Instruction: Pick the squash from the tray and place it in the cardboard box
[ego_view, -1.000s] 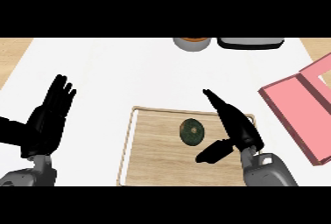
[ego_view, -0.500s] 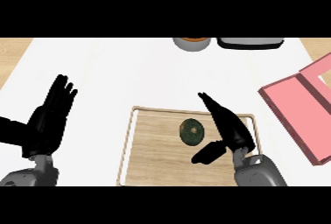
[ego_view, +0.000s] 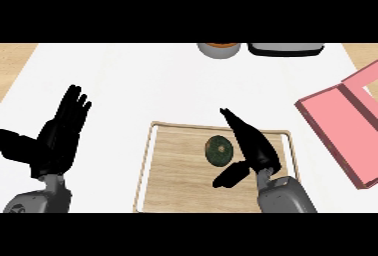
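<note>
The black right hand (ego_view: 251, 145) is open, its fingers straight and close together, slanting up and leftward from the wrist. Its thumb (ego_view: 230, 175) juts out below and left of the palm. The grey right forearm (ego_view: 284, 197) stands beneath it. Well to its left, the black left hand (ego_view: 59, 135) rests open, fingers up, above the grey left forearm (ego_view: 37, 200).

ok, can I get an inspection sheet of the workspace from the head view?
Surface: white counter, with a wood-coloured strip along its left side.
Job's things: dark green squash lies near the middle of the wooden tray; pink box sits open at the right edge.
Clutter: grey bowl with orange contents and dark grey flat item, both at the far edge.
Hands: right hand open over the tray, just right of the squash; contact cannot be told. Left hand open, resting at left.
Cables: nothing seen.
Surroundings: nothing seen.
</note>
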